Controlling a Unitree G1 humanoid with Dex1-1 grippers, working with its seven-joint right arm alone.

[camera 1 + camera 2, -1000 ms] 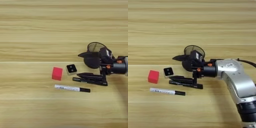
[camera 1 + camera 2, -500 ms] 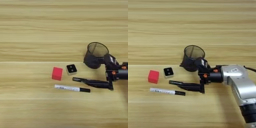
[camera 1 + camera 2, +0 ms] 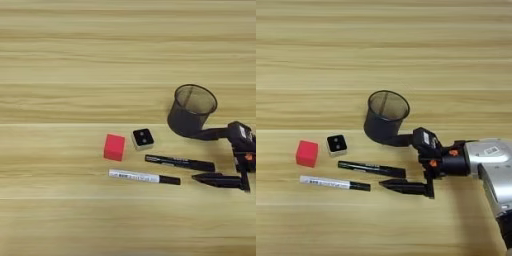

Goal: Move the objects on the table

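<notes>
The red cube lies left of centre on the table, with the black-faced die just to its right. The slim all-black marker lies flat and free, pointing right from the die. My right gripper comes in from the right and is open wide. Its upper finger reaches to the foot of the mesh cup. The lower finger lies below the black marker's right end. Nothing is held.
A dark mesh cup stands upright just above the gripper. A white-barrelled marker with a black cap lies below the cube and die. The silver forearm fills the lower right corner.
The gripper has drawn back to the right, away from the die. The black marker now lies uncovered on the table, and the mesh cup shows in full.
</notes>
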